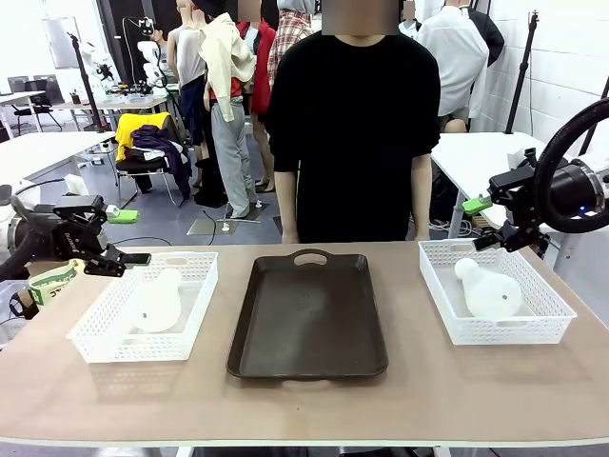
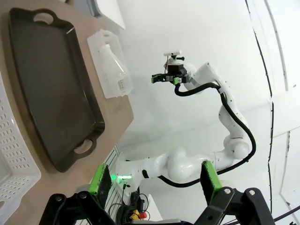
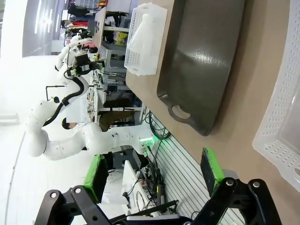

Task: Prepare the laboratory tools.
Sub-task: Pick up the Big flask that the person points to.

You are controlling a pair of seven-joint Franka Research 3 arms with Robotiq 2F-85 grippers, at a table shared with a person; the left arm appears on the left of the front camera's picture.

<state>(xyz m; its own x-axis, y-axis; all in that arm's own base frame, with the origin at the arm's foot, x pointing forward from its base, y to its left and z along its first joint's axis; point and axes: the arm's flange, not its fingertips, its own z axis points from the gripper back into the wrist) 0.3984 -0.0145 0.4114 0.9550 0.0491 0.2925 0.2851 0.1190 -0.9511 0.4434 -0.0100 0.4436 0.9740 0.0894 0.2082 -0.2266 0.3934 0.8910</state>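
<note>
Across the table [image 1: 476,400], a dark tray [image 1: 309,319] lies at centre with one white mesh basket on each side. A person stands at the far edge behind the tray, arms down.

Left basket [image 1: 95,338]: holds one flask [image 1: 157,300], apparently on its side, neck toward the person.
Right basket [image 1: 552,324]: holds the second flask [image 1: 490,288], also apparently on its side, neck toward the far left corner.

Left gripper [image 1: 128,264]: jaws fully spread, nothing held; it hovers at the far left edge of the left basket, above the rim.
Right gripper [image 1: 481,222]: jaws fully spread, nothing held; it hovers above the middle of the far rim of the right basket.

No flask is on the tray; the task appears to be at its start.

Likely faults:
- Slip. The flask body tapers and looks smooth; pads closing on the cone may squeeze it out. Grip the neck or squarely across the base.
- Fouling. Basket walls stand close to each flask; a finger may catch the mesh and drag or lift the light basket.
- Tipping. A flask released tilted on the tray may roll or fall.
</note>
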